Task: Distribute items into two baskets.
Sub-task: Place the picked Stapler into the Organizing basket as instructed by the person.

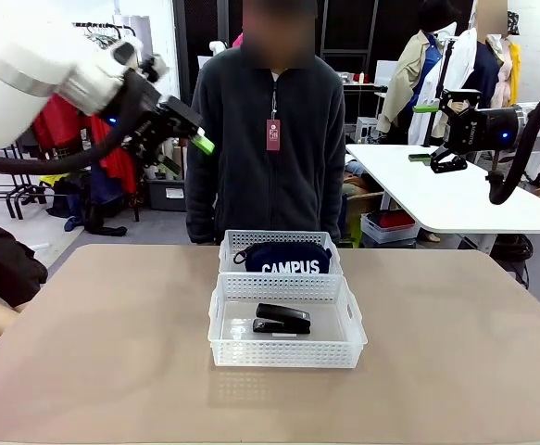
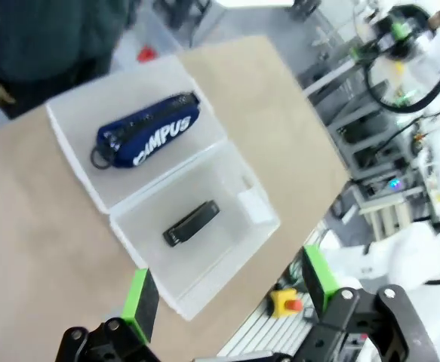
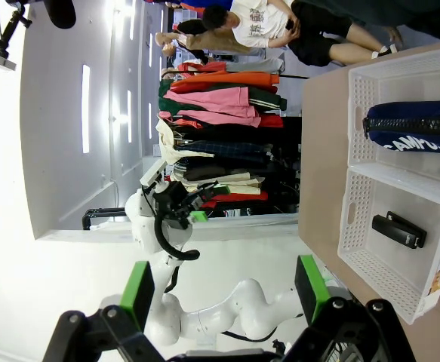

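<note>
You can see that both items are already placed, one in each basket. The navy pouch with the white "CAMPUS" letters lies in the far basket, the one closer to the person, and it takes almost the full width of that basket. The black stapler lies flat on the bottom of the near basket, about in its middle and not touching the walls. The two baskets stand touching each other, long side to long side, in the middle of the tabletop. Your left claw is lifted high on the left side, well away from the baskets, with its green pads far apart and nothing between them; the left wrist view looks down on both baskets from above. Your right claw is also high, far on the right side, wide open and empty. In my judgement the distribution itself is finished, and the step in hand is only the retreat of the arms. The next move asks little from you: hold both claws away from the baskets, do not touch the rims when you go back, and check that nothing more waits on the tabletop.
</note>
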Motion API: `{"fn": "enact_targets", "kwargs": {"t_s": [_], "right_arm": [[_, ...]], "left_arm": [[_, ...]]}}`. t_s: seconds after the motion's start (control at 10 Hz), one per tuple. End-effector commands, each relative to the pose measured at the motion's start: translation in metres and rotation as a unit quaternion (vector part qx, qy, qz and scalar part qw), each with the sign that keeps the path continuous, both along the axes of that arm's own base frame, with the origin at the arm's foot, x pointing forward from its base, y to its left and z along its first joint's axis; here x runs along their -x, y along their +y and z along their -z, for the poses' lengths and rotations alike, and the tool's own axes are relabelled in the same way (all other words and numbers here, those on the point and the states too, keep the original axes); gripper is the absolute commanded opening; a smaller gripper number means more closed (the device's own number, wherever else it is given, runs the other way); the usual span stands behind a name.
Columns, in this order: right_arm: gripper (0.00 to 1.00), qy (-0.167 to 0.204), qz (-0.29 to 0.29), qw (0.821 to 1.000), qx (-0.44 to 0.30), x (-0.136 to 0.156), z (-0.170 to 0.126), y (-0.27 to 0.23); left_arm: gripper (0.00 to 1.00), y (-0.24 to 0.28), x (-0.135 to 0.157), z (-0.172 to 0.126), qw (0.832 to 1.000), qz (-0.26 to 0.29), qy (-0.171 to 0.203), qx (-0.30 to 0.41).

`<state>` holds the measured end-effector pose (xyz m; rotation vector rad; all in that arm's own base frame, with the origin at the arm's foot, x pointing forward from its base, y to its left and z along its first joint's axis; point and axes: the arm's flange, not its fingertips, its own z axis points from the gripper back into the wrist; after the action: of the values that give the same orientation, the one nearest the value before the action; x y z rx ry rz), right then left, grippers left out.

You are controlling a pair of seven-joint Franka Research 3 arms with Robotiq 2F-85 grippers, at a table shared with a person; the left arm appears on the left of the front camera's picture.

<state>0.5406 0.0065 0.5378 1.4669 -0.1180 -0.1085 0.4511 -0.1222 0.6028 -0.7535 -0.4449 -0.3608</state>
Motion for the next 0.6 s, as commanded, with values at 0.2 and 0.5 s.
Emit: {"fn": "enact_targets", "kwargs": {"t_s": [0.2,0.5], "right_arm": [[1.00,-0.001,-0.001,1.000,0.000,0.002,-0.002,0.000],[1.00,-0.001,-0.001,1.000,0.000,0.002,-0.002,0.000]], "left_arm": [[1.00,0.049,0.004,0.008,0.986,-0.004,-0.005,0.168],[1.00,0.051,0.003,0.013,0.989,-0.046,0.005,0.140]]}}
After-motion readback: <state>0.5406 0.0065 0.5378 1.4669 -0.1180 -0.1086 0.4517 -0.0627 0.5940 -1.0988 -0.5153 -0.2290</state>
